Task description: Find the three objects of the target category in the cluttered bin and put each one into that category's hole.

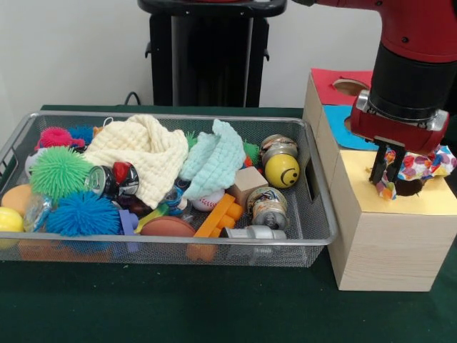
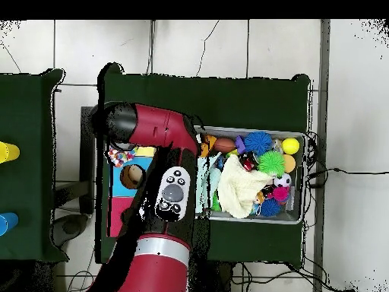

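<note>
My gripper (image 1: 388, 176) hangs over the yellow-topped box (image 1: 400, 207), at its dark hole (image 1: 409, 188). It is shut on a confetti-patterned cloth scrap (image 1: 423, 164), which bunches to the right of the fingers and hangs a little below them. In the overhead view the scrap (image 2: 119, 157) shows beside the arm, which hides the gripper. The wire mesh bin (image 1: 214, 246) stands left of the boxes, full of clutter; it also shows in the overhead view (image 2: 301, 220). No braided rope ball shows.
In the bin lie a cream waffle cloth (image 1: 143, 153), a mint waffle cloth (image 1: 216, 157), green (image 1: 61, 171) and blue (image 1: 82, 213) spiky balls, a yellow smiley ball (image 1: 282, 170), orange bricks (image 1: 218, 214) and cans. Blue (image 1: 339, 118) and red (image 1: 335, 82) boxes stand behind the yellow one.
</note>
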{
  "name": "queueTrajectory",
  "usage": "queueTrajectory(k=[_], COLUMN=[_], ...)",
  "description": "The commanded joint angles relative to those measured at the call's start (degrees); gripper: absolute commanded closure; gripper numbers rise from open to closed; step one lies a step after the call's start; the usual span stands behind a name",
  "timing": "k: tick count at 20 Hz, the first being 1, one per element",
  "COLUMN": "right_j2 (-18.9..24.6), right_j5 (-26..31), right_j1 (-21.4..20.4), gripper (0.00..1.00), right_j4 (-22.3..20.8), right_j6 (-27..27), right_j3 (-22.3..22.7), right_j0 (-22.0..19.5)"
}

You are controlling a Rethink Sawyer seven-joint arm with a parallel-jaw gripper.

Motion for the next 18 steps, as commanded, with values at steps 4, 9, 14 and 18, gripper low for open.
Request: queueTrajectory(k=[4,9,14,18], right_j2=[5.51,5.33,5.03,5.09], right_j5=[3.57,3.90,4.20,2.85], right_j1=[4.34,3.86,3.42,3.60], gripper=[1.00,1.00,1.00,1.00], right_j4=[-0.41,-0.54,-0.73,-0.83], right_j6=[7.95,7.89,7.98,7.82], right_j3=[4.32,4.43,4.45,4.68], right_j0=[-0.27,-0.09,0.21,0.28])
